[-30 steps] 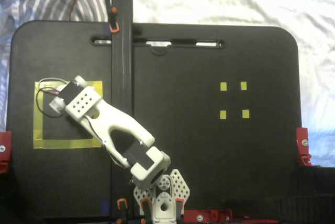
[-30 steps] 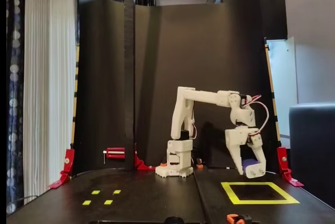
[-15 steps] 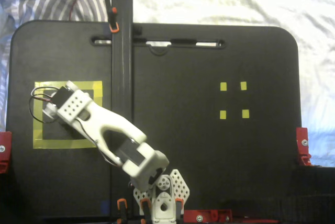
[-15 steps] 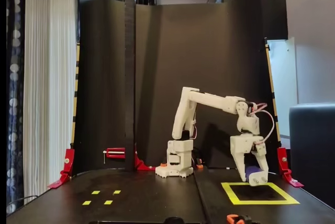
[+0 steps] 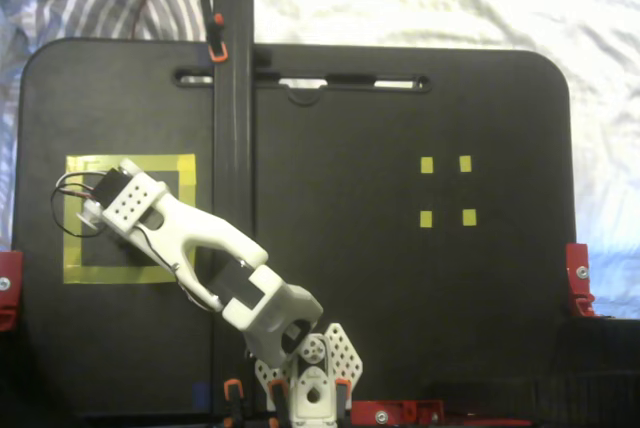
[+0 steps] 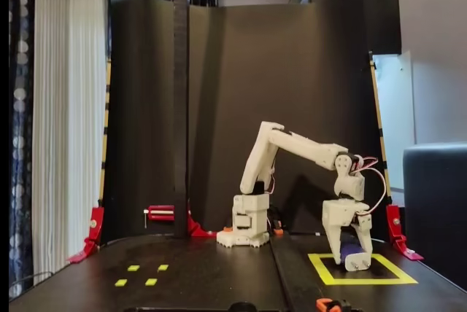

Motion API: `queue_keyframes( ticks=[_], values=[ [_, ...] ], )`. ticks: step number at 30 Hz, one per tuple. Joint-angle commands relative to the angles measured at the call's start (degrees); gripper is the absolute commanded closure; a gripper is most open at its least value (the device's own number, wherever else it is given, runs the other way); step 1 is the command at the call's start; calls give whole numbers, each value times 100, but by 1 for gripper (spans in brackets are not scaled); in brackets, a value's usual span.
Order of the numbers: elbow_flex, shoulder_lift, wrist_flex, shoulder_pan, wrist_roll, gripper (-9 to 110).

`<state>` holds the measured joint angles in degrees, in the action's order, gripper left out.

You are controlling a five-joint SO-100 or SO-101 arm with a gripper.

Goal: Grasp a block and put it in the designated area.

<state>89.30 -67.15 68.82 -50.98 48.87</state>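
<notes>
in the top-down fixed view, the designated area is seen at the 9 o'clock side of the black board, as a square of yellow tape. the white arm is stretched from its base at 6 o'clock toward about 10 o'clock, and its wrist end is laid over the inside of the square, so the gripper and the block are hidden from this camera. a dark flat bar is clamped across the board just to the right of the square. 4 small yellow markers are placed well apart from it, at the 3 o'clock side.

in the front fixed view, the 4 markers are found at 7 o'clock and the arm's base near the centre. the arm is bent down toward 4 o'clock, where the gripper is lowered inside the designated area, at or just above the board. the block is seen as a dark blue shape gripped between the closed-in fingers, within the yellow outline. contact between block and board cannot be told.
</notes>
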Motion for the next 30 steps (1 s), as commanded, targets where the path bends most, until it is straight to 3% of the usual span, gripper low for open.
queue_keyframes(
  ticks=[1, 26, 30],
  values=[
    [-105, 123, -149, 79, 9, 84],
    [-114, 62, 26, 290, 70, 84],
    [-114, -18, 70, 316, 123, 74]
  ],
)
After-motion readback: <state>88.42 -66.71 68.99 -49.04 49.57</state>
